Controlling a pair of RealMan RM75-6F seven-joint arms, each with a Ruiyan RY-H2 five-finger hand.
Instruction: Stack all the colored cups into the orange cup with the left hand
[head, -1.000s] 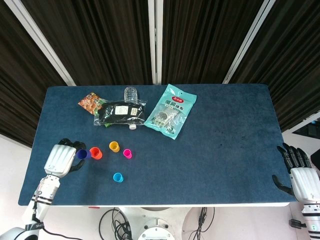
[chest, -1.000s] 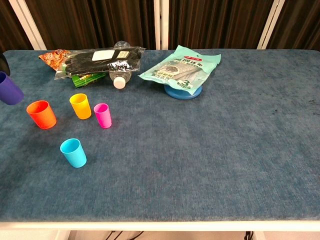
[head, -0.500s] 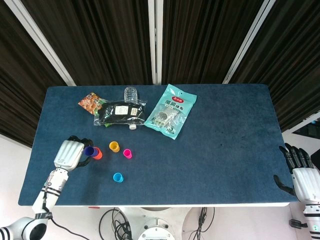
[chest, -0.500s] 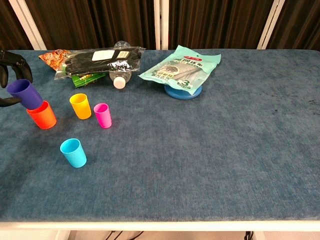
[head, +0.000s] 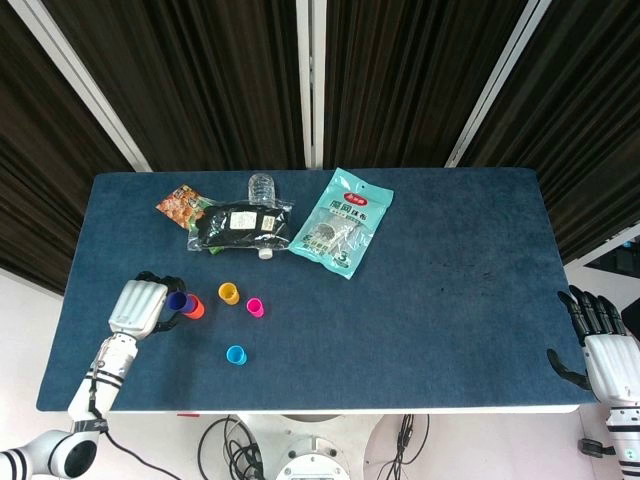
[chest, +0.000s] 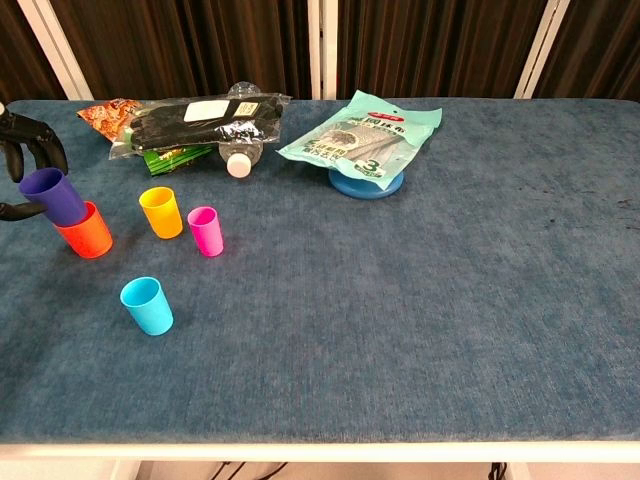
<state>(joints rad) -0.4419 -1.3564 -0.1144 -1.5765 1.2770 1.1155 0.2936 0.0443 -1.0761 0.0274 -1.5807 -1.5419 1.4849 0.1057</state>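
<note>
Left hand (head: 138, 306) grips the purple cup (chest: 52, 196), which sits tilted in the mouth of the orange cup (chest: 88, 232) at the table's (chest: 420, 300) 9 o'clock side. Yellow cup (chest: 161, 212) and pink cup (chest: 206, 231) stand at the orange cup's 3 o'clock, blue cup (chest: 147, 306) at its 5. Right hand (head: 605, 352) empty, fingers apart (off the table edge).

Snack bags (chest: 190, 125) behind cups (chest: 160, 212); bottle (head: 262, 188) btwn bags.
</note>
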